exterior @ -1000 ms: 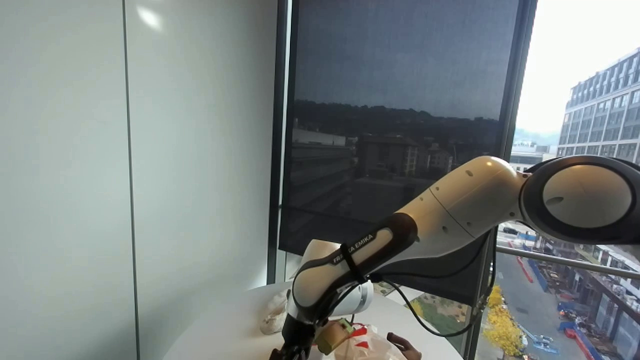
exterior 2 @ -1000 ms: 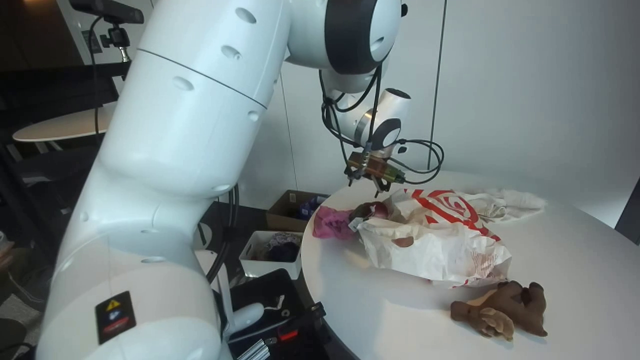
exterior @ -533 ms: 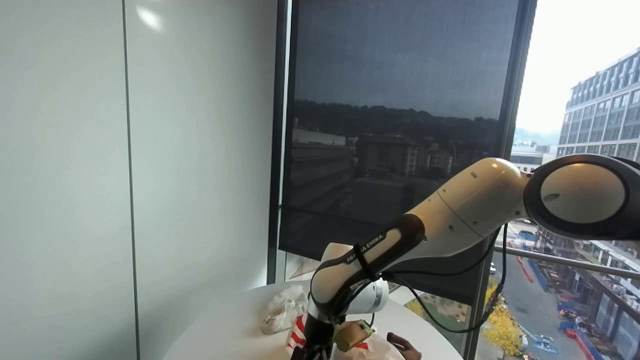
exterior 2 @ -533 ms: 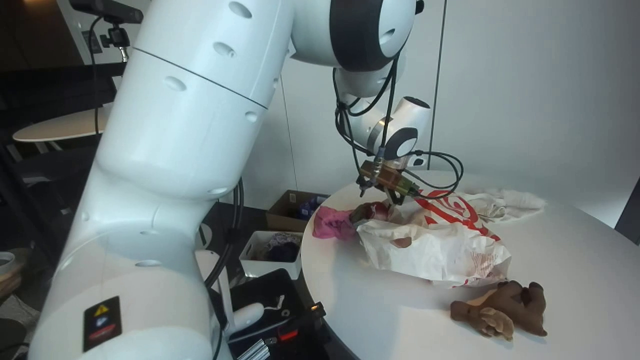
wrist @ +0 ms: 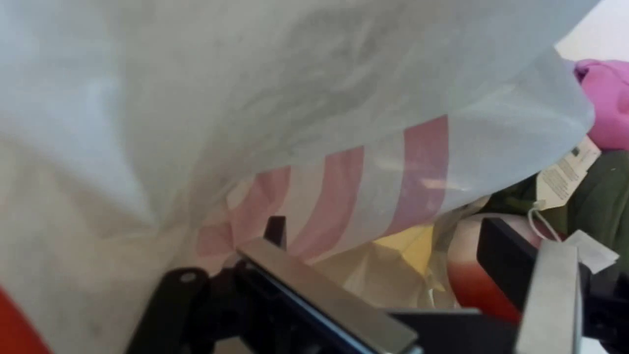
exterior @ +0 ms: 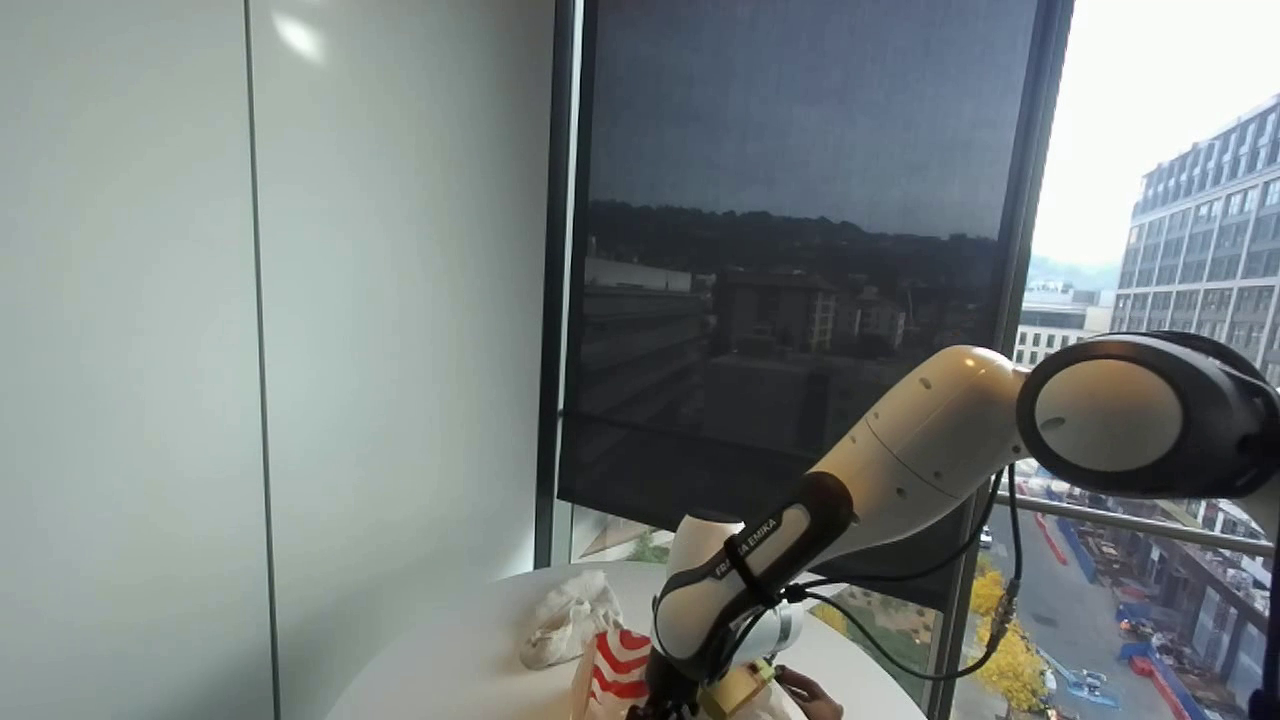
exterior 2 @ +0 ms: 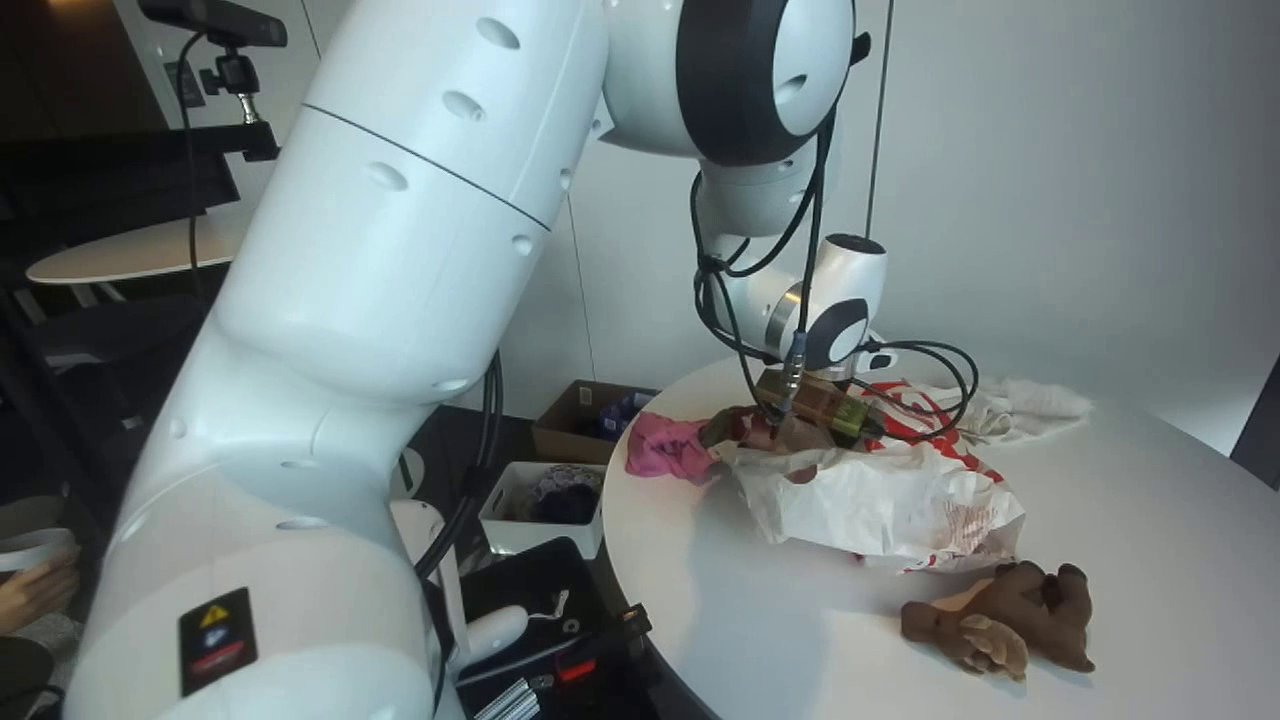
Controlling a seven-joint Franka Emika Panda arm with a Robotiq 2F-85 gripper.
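Observation:
My gripper (wrist: pixel 388 246) is open, its two fingers wide apart in the wrist view. It is down at a crumpled white plastic bag (exterior 2: pixel 870 510) with red stripes. The bag also fills much of the wrist view (wrist: pixel 314 88) and shows in an exterior view (exterior: pixel 618 672). Between the fingers lie bag plastic and a crumpled tan and yellow piece (wrist: pixel 388 265). A rounded red and pale thing (wrist: pixel 471 275) is right beside one finger. A dark green thing (wrist: pixel 602 196) with paper tags lies beyond it. The fingertips are hidden behind the bag in an exterior view.
A pink cloth (exterior 2: pixel 668 447) lies by the round white table's (exterior 2: pixel 800 650) edge. A brown plush animal (exterior 2: pixel 1035 615) lies in front of the bag, a white cloth (exterior 2: pixel 1025 410) behind it. A cardboard box (exterior 2: pixel 570 440) and white bin (exterior 2: pixel 540 535) stand beyond the table.
The arm has moved right in both exterior views and lowered, bringing the gripper from above the table down to the bag. A hand with a cup has come in at an exterior view's left edge.

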